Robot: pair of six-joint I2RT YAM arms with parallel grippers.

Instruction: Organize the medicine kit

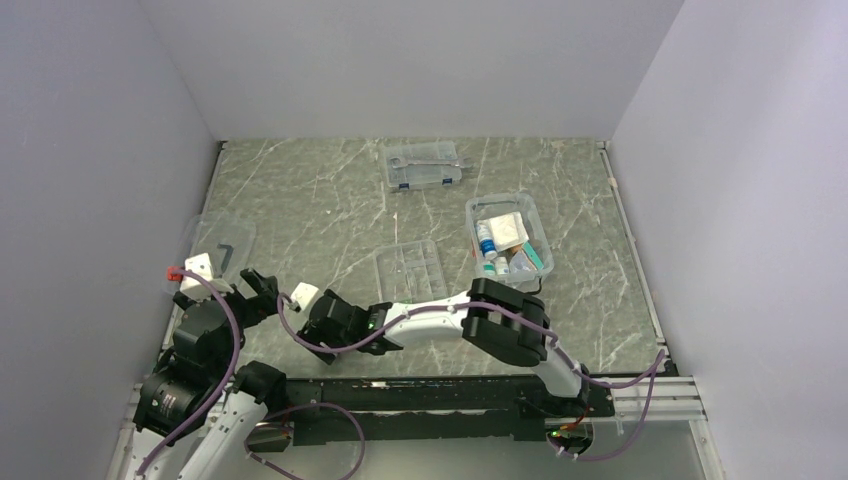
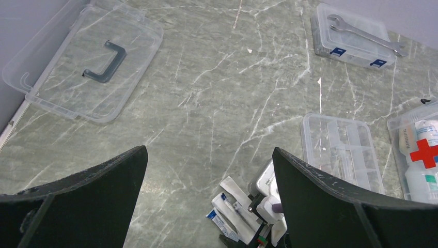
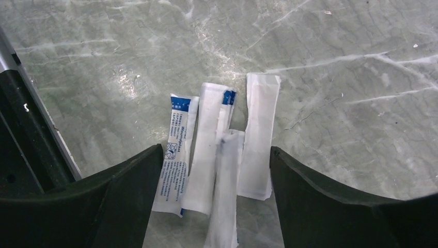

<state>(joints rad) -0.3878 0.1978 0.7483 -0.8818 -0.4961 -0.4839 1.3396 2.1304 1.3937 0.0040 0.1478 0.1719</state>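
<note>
Jaws of the left claw [image 2: 208, 150] stand wide apart, holding nothing. Right claw [image 3: 215, 150], the nearer, jaws also apart, straddles white paper packets with blue print [image 3: 258, 134] on the grey marbled surface [image 3: 335, 62], their long axes running along its fingers [image 3: 129, 196]; clear rectangular plastic red-cross box [image 1: 469, 230] sits well right.

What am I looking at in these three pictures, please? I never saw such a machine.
Two robot arms stand at the near edge of a table. One picture looks down from above; the other two come from a camera on each wrist, so the black shapes there are each tool's own fingers. On the table lie a clear lid, a divided tray, the medicine box with a red cross, a flat case with a wrench, and some packets. The left tool is open and empty. The right tool is open above the packets, gripping none.
</note>
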